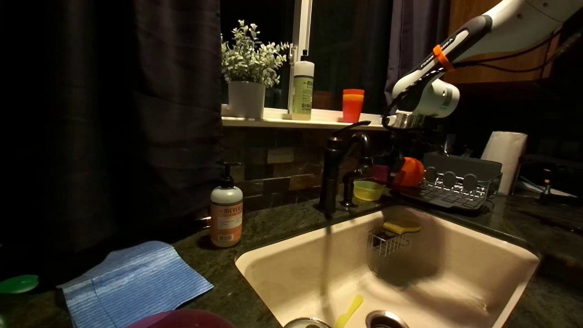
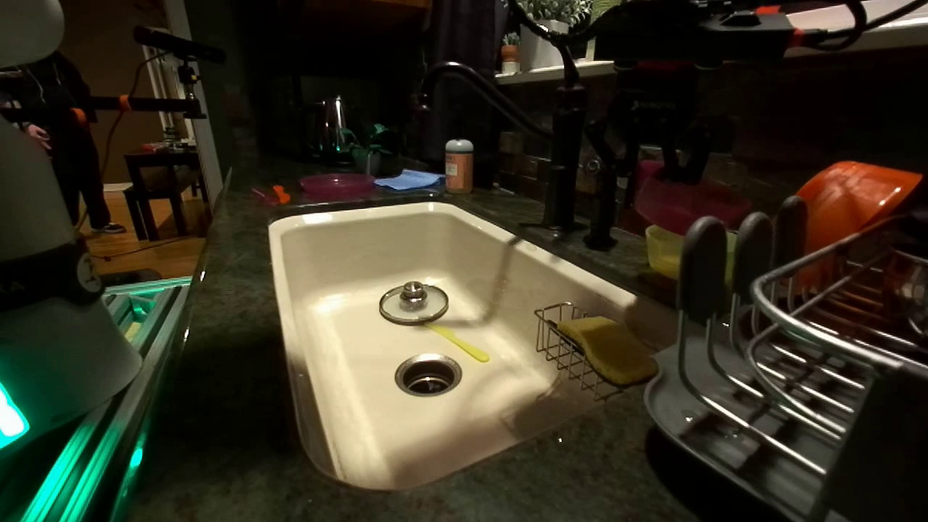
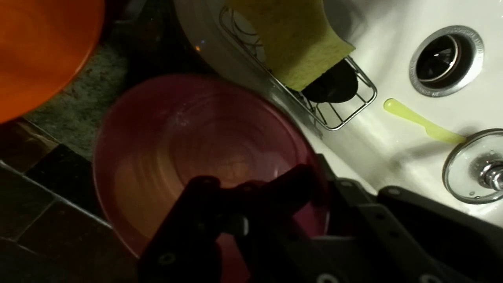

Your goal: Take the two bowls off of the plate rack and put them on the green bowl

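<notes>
Here the downturned gripper (image 2: pixel 678 172) pinches the pink bowl (image 3: pixel 220 133).

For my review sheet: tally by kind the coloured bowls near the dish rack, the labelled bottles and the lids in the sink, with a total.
Bowls: 3 (orange bowl, magenta bowl, yellow-green bowl)
Labelled bottles: 2 (greenish bottle, orange-labelled bottle)
Lids: 1 (glass lid)
Total: 6

Above the gripper (image 2: pixel 680 174), a white-framed window (image 1: pixel 306 20) shows black between dark curtains (image 1: pixel 177 114); a dimly lit tile backsplash (image 1: pixel 277 157) stands near the gripper. Well apart, a dark table (image 2: pixel 161 157) stands on wood flooring (image 2: pixel 163 250).
</notes>
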Robot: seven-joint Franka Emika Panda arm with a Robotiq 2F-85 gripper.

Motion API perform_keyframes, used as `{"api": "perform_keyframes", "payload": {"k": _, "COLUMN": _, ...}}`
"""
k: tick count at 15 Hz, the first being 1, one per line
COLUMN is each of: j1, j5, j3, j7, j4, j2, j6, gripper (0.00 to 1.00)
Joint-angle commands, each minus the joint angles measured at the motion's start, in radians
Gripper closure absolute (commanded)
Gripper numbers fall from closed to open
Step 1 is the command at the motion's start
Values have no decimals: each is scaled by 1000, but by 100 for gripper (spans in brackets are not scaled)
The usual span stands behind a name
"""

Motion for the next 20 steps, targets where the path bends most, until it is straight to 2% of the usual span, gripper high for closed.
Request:
{"api": "perform_keyframes", "payload": {"k": 1, "j1": -9, "j5": 9, "j3": 19, "j7": 25, "j4": 27, "j2": 33, "j6": 31, "gripper": 98}}
{"api": "perform_keyframes", "payload": {"k": 7, "j1": -3, "j5": -13, "j3": 38, "j7": 41, "j4": 16, "j2": 53, "j6": 123, "gripper": 98}}
{"api": "perform_keyframes", "payload": {"k": 20, "j1": -8, "j5": -29, "j3": 60, "j7": 55, "j4": 80, "j2": 121, "j6": 112, "gripper": 98}}
